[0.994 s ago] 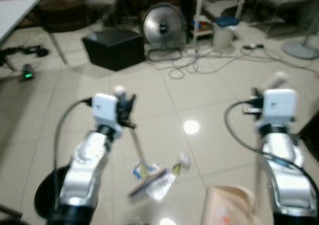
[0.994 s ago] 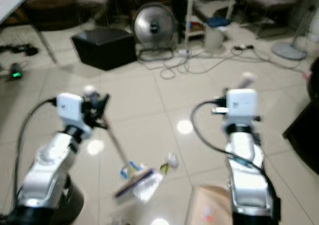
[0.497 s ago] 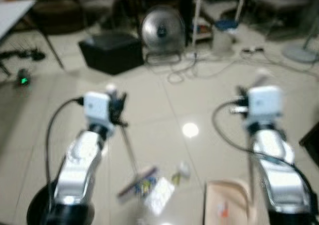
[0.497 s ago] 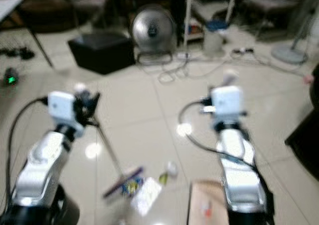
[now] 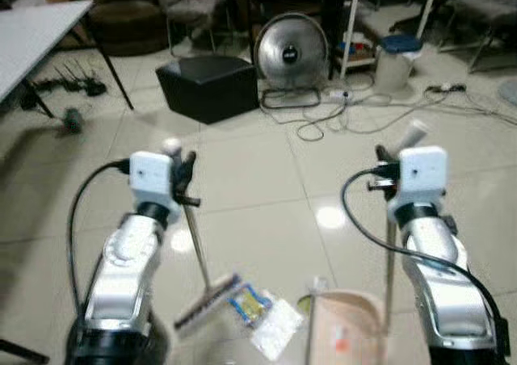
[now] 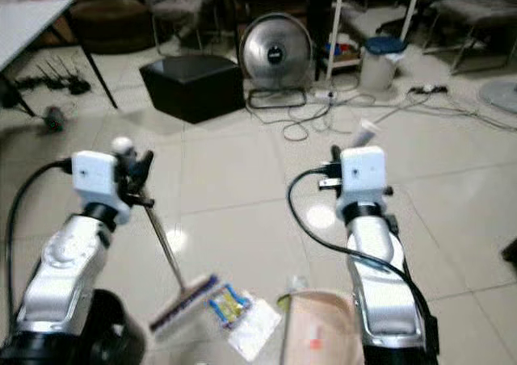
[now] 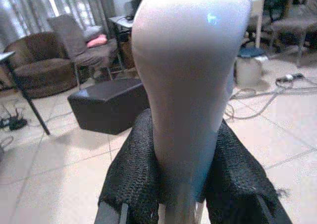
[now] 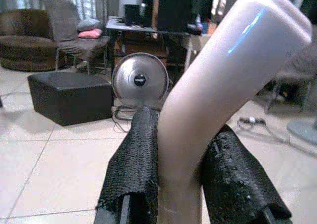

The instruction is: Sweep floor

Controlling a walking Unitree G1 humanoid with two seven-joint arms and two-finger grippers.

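Observation:
My left gripper (image 5: 182, 175) is shut on the white top of the broom handle (image 7: 190, 80). The metal handle (image 5: 196, 248) slants down to the broom head (image 5: 208, 301) on the tiled floor. Beside the head lie a blue and yellow wrapper (image 5: 250, 304), a clear plastic bag (image 5: 276, 329) and a small scrap (image 5: 316, 284). My right gripper (image 5: 393, 167) is shut on the bent white dustpan handle (image 8: 218, 90). The beige dustpan (image 5: 343, 333) rests on the floor just right of the litter, with an orange bit inside it.
A black box (image 5: 208, 86) and a round silver fan (image 5: 291, 56) stand ahead. Cables (image 5: 331, 119) trail over the tiles near a white bucket (image 5: 396, 62). A white table (image 5: 36, 34) is at the far left, chairs at the back.
The camera has shifted and the picture is sharper now. The broom head is just left of the litter, while the dustpan stays just right of it.

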